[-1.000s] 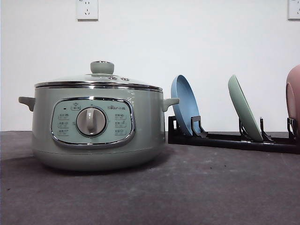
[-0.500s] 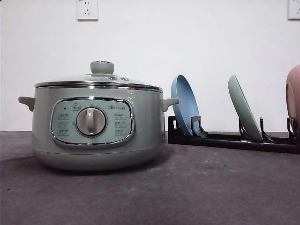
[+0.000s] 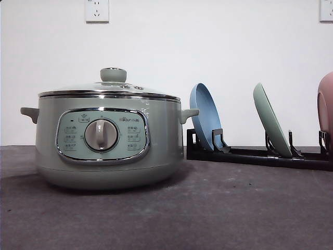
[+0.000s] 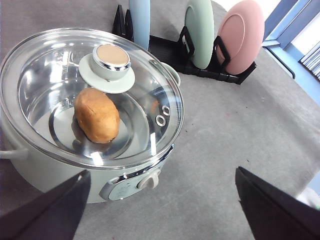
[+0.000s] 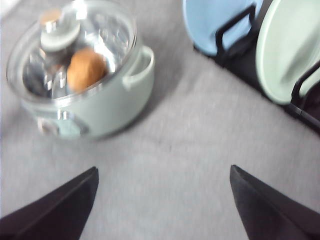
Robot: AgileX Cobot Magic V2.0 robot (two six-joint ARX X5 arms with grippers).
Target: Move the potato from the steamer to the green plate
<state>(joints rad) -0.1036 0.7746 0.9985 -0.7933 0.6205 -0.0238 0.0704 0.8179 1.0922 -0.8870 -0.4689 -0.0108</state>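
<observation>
1. A pale green steamer (image 3: pixel 107 140) sits on a grey table (image 3: pixel 218 208), its glass lid (image 4: pixel 60 85) closed and topped by a round knob (image 4: pixel 111 59).
2. An orange-brown potato (image 4: pixel 96 115) lies inside the pot on a metal tray, seen through the lid.
3. Beside the steamer, a black rack (image 3: pixel 250 154) holds three plates on edge: a blue plate (image 3: pixel 205 117) nearest the pot, the green plate (image 3: pixel 270 122) in the middle, a pink plate (image 4: pixel 240 35) at the far end.
4. The left gripper (image 4: pixel 162 200) hangs above the table by the steamer, fingers spread wide with nothing between them.
5. The right gripper (image 5: pixel 162 200) is likewise wide apart and empty, over bare table between pot and rack.
</observation>
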